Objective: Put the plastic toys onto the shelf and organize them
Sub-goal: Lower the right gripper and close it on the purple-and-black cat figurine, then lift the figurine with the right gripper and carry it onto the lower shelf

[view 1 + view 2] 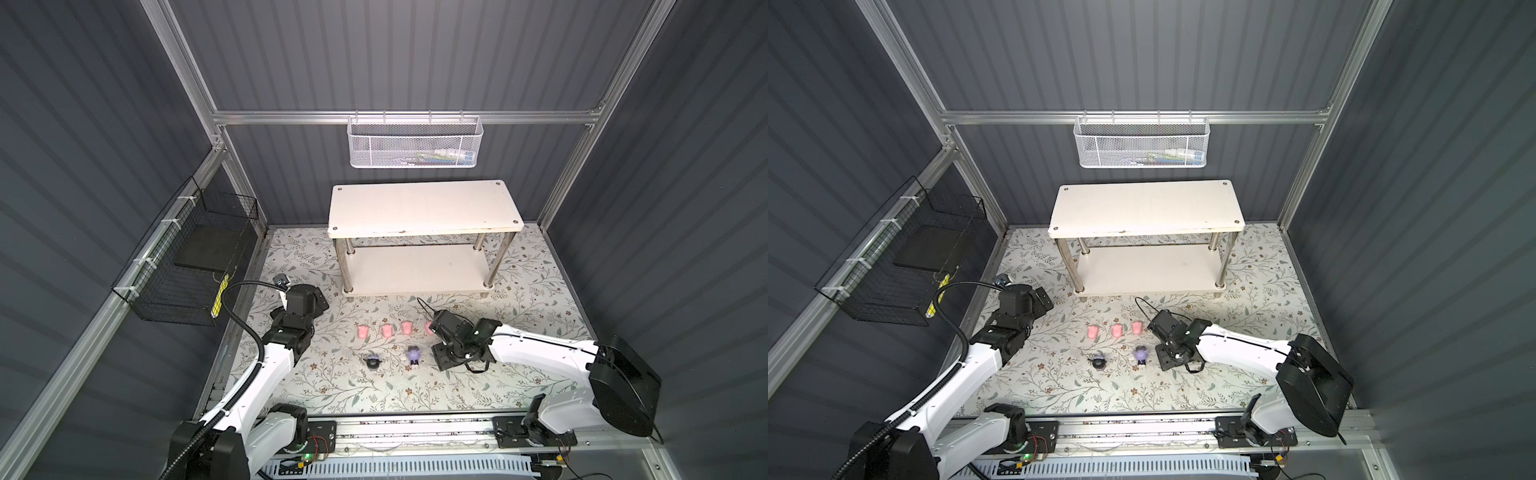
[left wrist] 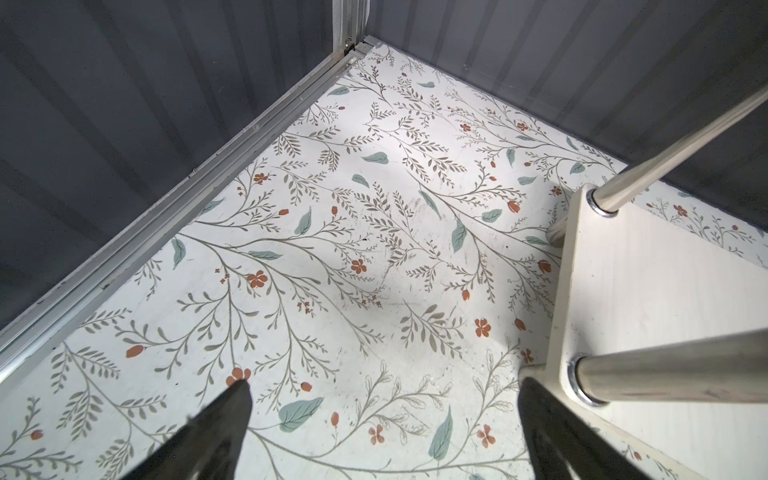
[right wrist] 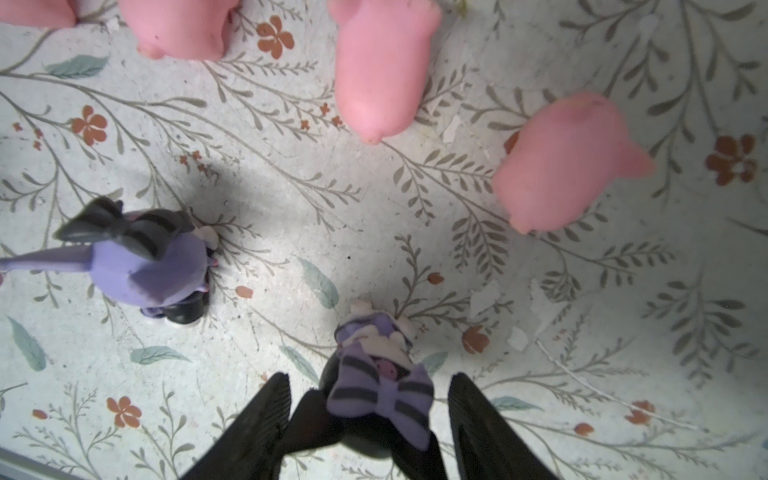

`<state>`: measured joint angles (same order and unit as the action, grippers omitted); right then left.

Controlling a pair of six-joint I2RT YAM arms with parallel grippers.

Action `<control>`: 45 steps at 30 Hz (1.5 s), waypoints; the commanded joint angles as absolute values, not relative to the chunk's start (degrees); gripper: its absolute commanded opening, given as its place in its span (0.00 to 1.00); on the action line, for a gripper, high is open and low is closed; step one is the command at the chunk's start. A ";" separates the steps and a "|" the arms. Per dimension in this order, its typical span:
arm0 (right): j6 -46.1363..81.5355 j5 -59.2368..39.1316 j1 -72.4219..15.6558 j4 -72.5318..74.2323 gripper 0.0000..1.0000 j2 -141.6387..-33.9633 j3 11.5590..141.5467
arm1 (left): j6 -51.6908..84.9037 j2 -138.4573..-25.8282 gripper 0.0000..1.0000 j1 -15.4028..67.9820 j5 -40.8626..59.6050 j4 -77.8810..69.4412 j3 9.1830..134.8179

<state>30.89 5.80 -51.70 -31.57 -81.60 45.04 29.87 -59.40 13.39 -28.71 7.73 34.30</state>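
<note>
Several pink pig toys stand in a row on the floral mat in front of the shelf. Two black-and-lavender toys stand nearer the front. My right gripper is low at the row's right end. In the right wrist view its open fingers straddle a third black-and-lavender toy with a striped bow, and a gap shows beside the bow. That toy is hidden in both top views. My left gripper is open and holds nothing, by the shelf's lower board at its front left leg.
A white mesh basket hangs on the back rail above the shelf. A black wire basket hangs on the left wall beside the left arm. The nearest pink pig is close to the right gripper's fingers.
</note>
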 commanded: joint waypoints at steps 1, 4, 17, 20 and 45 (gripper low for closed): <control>31.16 6.65 -52.03 -32.00 0.60 -82.44 46.23 | 30.59 -59.15 1.00 13.45 -29.24 7.73 33.88; 30.96 7.14 -52.03 -32.05 0.57 -82.70 46.41 | 30.61 -59.06 1.00 13.45 -29.18 7.82 33.87; 30.26 8.34 -52.03 -33.07 0.40 -81.15 46.65 | 30.76 -58.86 1.00 13.45 -29.47 8.04 33.75; 30.20 8.36 -52.03 -34.32 0.39 -80.20 47.17 | 30.81 -58.95 0.99 13.46 -29.48 8.08 33.75; 17.45 9.97 -37.60 -46.64 0.37 -78.42 66.24 | 30.41 -58.51 1.00 13.45 -29.43 8.44 33.20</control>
<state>20.58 8.69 -39.07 -47.64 -76.95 64.90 30.26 -59.37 13.39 -28.95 7.75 34.00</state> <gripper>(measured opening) 0.451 0.996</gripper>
